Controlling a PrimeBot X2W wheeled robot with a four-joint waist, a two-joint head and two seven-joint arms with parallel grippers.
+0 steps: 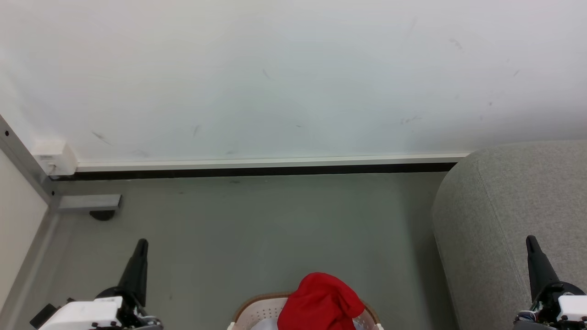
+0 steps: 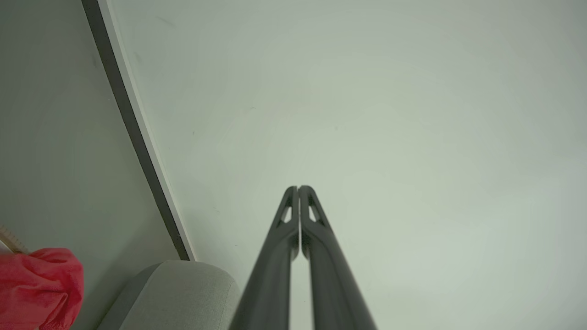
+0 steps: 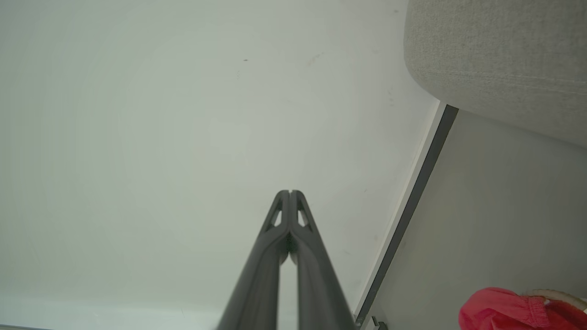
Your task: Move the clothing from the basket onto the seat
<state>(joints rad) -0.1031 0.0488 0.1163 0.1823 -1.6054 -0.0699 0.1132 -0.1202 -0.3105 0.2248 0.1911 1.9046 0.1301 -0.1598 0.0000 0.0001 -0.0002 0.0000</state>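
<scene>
Red clothing point(image 1: 321, 302) is heaped in the white basket point(image 1: 257, 311) with a brown rim, at the bottom middle of the head view. The light-grey seat point(image 1: 504, 206) stands to the right of the basket. My left gripper point(image 1: 142, 243) is at the lower left, shut and empty, well left of the basket. Over the seat's front part at the lower right, my right gripper point(image 1: 531, 240) is shut on nothing. The left wrist view has the shut gripper point(image 2: 298, 188), the clothing point(image 2: 39, 286) and the seat point(image 2: 179, 293). In the right wrist view are the shut gripper point(image 3: 290, 192), the clothing point(image 3: 500, 309) and the seat point(image 3: 500, 59).
A white wall point(image 1: 275, 78) with a dark baseboard point(image 1: 257, 172) runs across the back. Grey floor point(image 1: 257, 229) lies between basket and wall. A metal frame post and bracket point(image 1: 89, 201) stand in the left corner.
</scene>
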